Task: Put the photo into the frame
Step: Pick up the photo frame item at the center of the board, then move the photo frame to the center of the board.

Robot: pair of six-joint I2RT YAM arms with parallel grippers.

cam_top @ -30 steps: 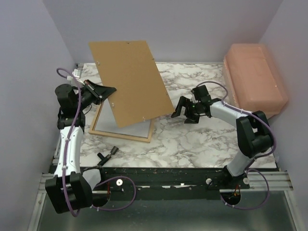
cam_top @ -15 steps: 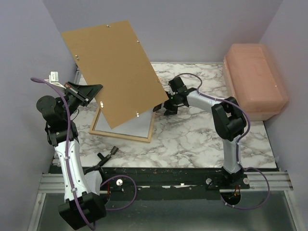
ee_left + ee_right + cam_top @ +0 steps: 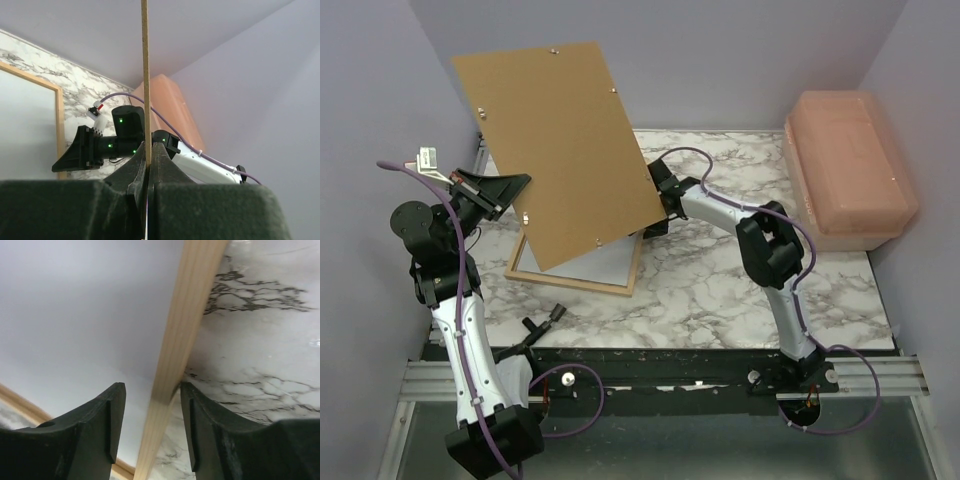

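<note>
My left gripper [image 3: 510, 195] is shut on the lower left edge of a brown backing board [image 3: 560, 150], holding it up tilted above the table. In the left wrist view the board's thin edge [image 3: 145, 75] rises straight out of the left gripper [image 3: 148, 145]. The frame [image 3: 570, 283] lies flat below it, and the photo [image 3: 605, 262] rests in it white side up. My right gripper [image 3: 650, 222] reaches under the board to the frame's right rail. In the right wrist view the right gripper [image 3: 151, 386] stands open astride that rail [image 3: 185, 325], one finger over the photo [image 3: 85, 305].
A pink lidded box [image 3: 850, 165] stands at the table's right edge. A small black part [image 3: 545, 320] lies near the front edge, left of centre. Lilac walls close in on three sides, and the raised board overhangs the frame's far half.
My right arm has swung left from mid-table to the frame's right rail, and its jaws have narrowed. My left arm lifted the board higher and further back, then held still.
</note>
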